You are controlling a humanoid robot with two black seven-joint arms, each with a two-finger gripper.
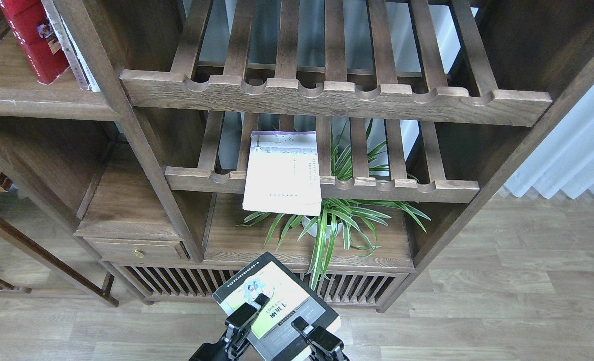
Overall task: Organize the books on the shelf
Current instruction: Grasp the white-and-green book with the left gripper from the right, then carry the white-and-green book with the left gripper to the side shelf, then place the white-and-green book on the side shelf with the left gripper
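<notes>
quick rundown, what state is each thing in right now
yellow-green book: face up, held low in front of the cabinet, one finger of each claw over its cover
lavender-white book: flat on the lower slatted rack, overhanging its front rail
red book: upright, leaning, on the solid shelf at upper left
potted plant: upright under the rack
drawer: closed

I see two slatted racks with scalloped front rails, an upper rack and a lower rack. Beneath them a spider plant in a white pot stands on a lower board. Left of it is a small drawer with what looks like a brass knob. Pale curtain hangs at right above wood-plank floor.
</notes>
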